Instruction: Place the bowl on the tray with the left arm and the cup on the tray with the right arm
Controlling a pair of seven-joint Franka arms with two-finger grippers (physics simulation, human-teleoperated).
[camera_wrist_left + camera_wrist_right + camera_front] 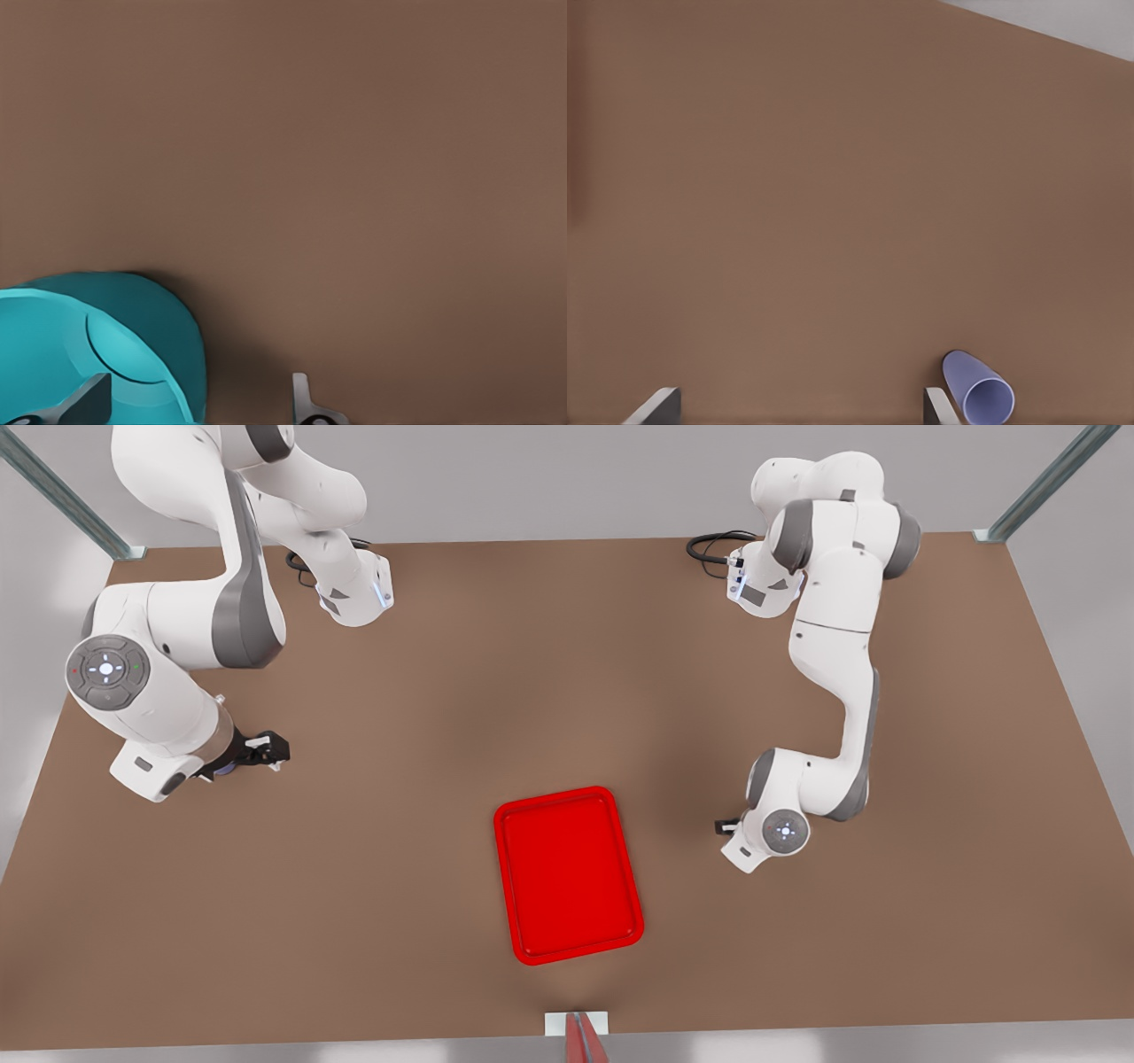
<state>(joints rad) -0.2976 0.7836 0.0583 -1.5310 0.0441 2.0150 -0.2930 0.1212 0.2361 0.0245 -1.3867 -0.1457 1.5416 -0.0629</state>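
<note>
The left arm is down low at the bench [354, 921], the right one is still high above it, and the red tray [567, 872] sits bare in the middle, nothing on it yet. So neither placement is done.

At the front view's right, the left pincer [199, 403] is down at the turquoise bowl [97, 345]. One finger sits inside the bowl, the other outside with bench between it and the wall, so the jaws are spread and straddling the rim, not yet closed on it. The bowl rests on the bench, well apart from the tray.

At the front view's left, the right pincer [802, 407] is spread wide too, gripping nothing. The purple cup [979, 390] appears to stand upright on the bench, mouth showing, just beside one finger and outside the gap rather than between the fingers. In the front view a sliver of it peeks out under that pincer [257, 755].

My read: still the reach-and-grasp stage for both. Grasp, lift, carry and set-down all remain, and the cup needs the pincer realigned first.
</note>
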